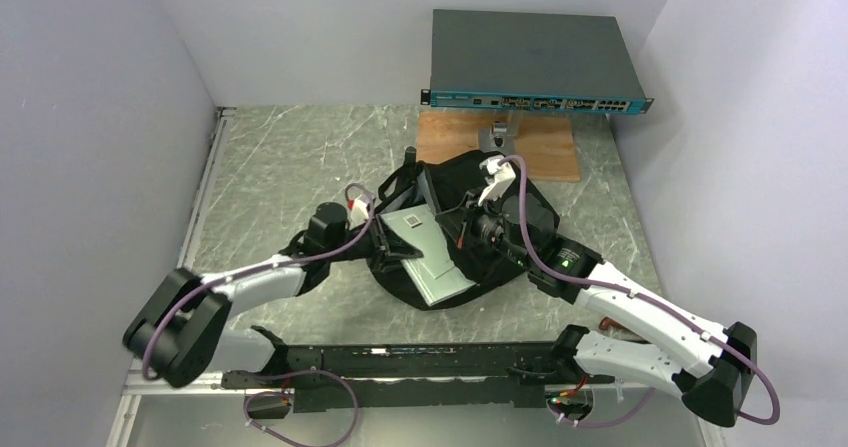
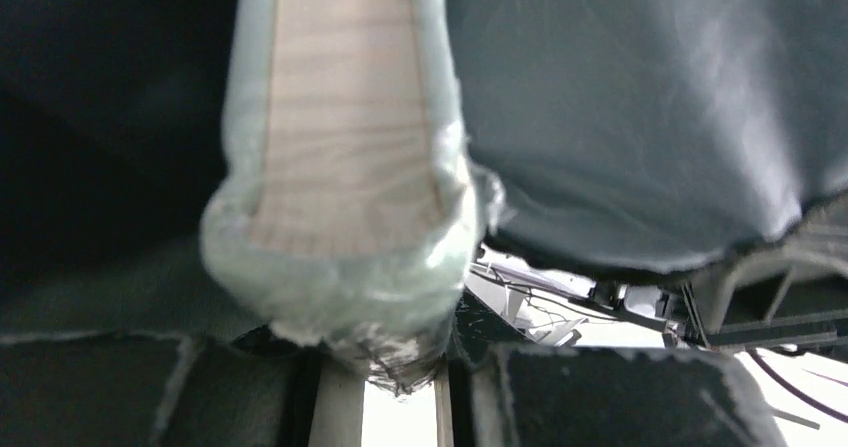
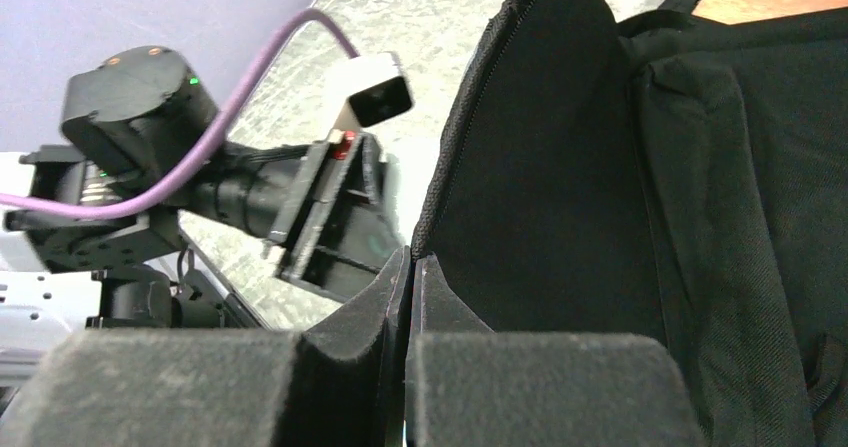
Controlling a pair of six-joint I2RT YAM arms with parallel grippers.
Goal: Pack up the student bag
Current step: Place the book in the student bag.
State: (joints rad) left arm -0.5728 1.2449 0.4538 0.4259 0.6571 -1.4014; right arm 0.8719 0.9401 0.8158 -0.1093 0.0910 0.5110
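Noted student bag (image 1: 540,217) slumped mid bench (image 1: 280,167) with mouth open, right tool (image 3: 408,357) pinched together on its zip edge, left tool (image 2: 390,387) apparently clamped on flat grey slab (image 1: 430,257) lying half in the mouth.

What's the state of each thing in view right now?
student bag: lying on table, mouth open
left fingers: closed on pale book-like item
right fingers: shut, pinching student bag's zipper edge
pale book-like item: held at the bag mouth, not fully in
rack-mount box: at back, untouched
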